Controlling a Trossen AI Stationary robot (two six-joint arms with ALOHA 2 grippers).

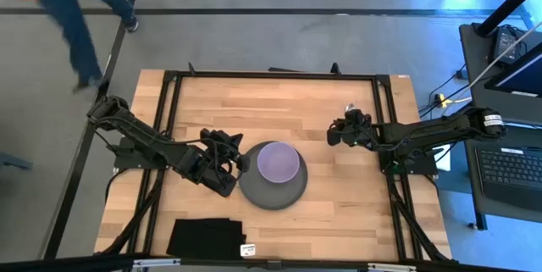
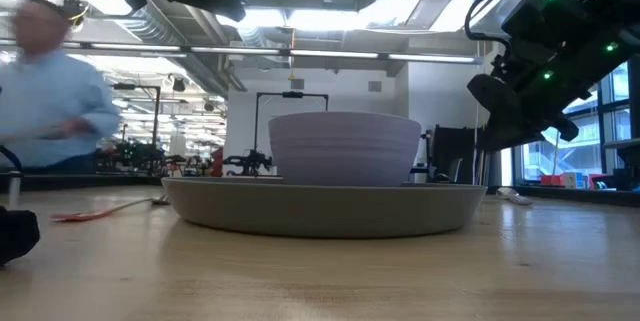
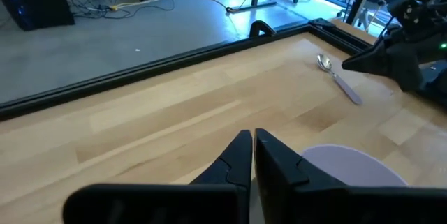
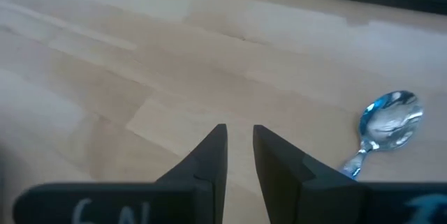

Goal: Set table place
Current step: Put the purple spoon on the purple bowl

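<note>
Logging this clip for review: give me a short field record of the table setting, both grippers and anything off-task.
plate: dark grey, near table centre
bowl: lilac, sits on the plate
spoon: lies on the wood by the right gripper, apart from the plate
fork: orange handle, lies on the wood, low view only
left gripper: shut, empty, beside the bowl
right gripper: slightly open, empty, beside the spoon
black cloth: folded, near edge
person: on the floor beyond the table

The right gripper (image 4: 239, 144) hangs over bare table (image 4: 126, 56), its two dark fingers (image 4: 209, 158) close together with a narrow gap between them. Just beside them lies the spoon (image 4: 383, 128), bowl up and shiny, its handle running off under the gripper body.
</note>
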